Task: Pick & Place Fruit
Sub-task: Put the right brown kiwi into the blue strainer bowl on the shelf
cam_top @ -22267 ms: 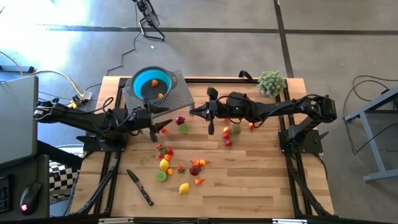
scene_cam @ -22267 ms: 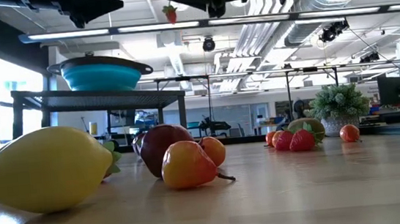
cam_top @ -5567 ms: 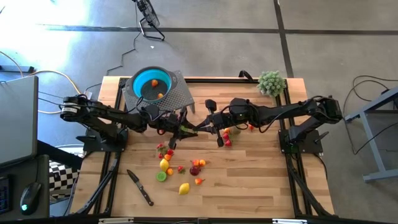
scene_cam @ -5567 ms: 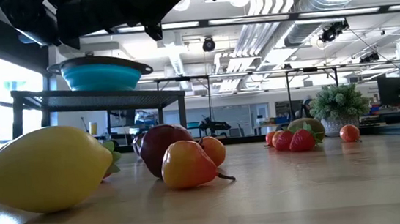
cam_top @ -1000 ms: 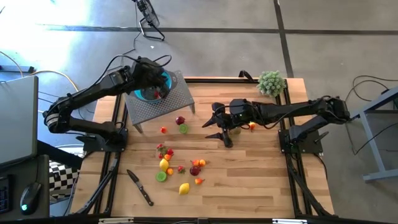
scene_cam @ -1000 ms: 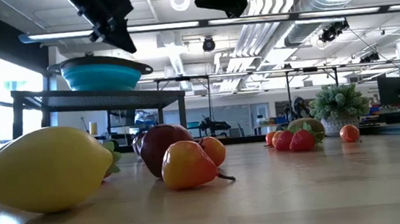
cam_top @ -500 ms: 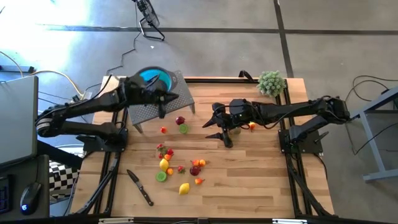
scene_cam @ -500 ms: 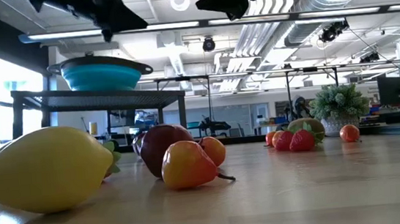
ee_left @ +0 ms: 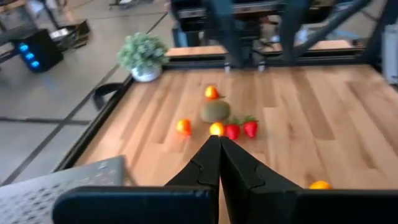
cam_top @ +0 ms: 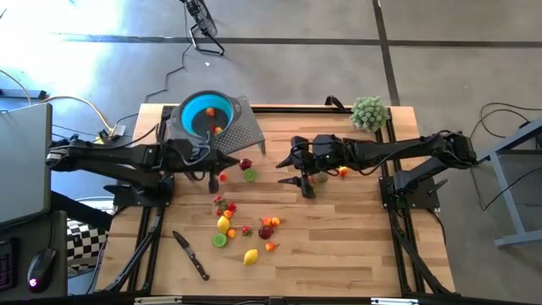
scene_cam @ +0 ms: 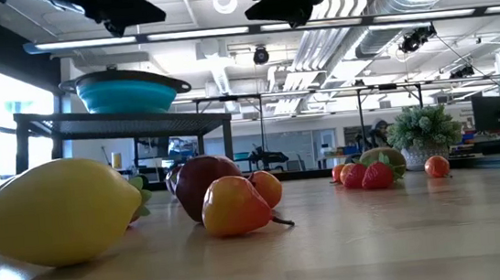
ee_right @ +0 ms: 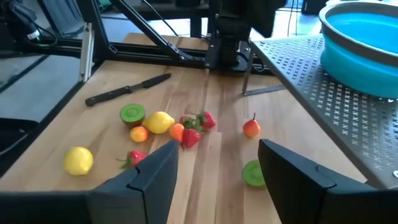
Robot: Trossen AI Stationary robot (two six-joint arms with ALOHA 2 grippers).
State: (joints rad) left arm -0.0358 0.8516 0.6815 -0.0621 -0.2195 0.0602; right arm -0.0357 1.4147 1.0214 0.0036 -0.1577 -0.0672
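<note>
your left gripper [cam_top: 212, 180] is clenched tight with nothing between its fingers, hanging just in front of the perforated stand [cam_top: 241, 135] that carries the teal bowl [cam_top: 206, 113]. a couple of small orange fruits already sit in the bowl. your right gripper [cam_top: 297, 174] hangs over mid-table with its fingers spread and empty, waiting near the kiwi and strawberries [ee_left: 241, 129].

most of the fruit [cam_top: 244, 230] is still loose on the table [cam_top: 356, 237]: a dark maroon one [cam_top: 246, 163] and a lime slice [cam_top: 251, 175] just right of your left gripper, a small red-orange one [cam_top: 223, 177] almost under it, and the main scatter nearer you, with the lemon [cam_top: 250, 256] nearest.

the sensible next pick looks like that red-orange piece beside the left gripper. spread the fingers before you descend, not on the way down. come straight down with one finger on each side, since these small rounded pieces will likely roll if nudged from one side. close only when the tips are low enough to catch its middle. lift clear of the stand's edge before swinging over the bowl. leave the knife [cam_top: 191, 255] at the near left and the plant ball [cam_top: 369, 112] at the far right alone.
</note>
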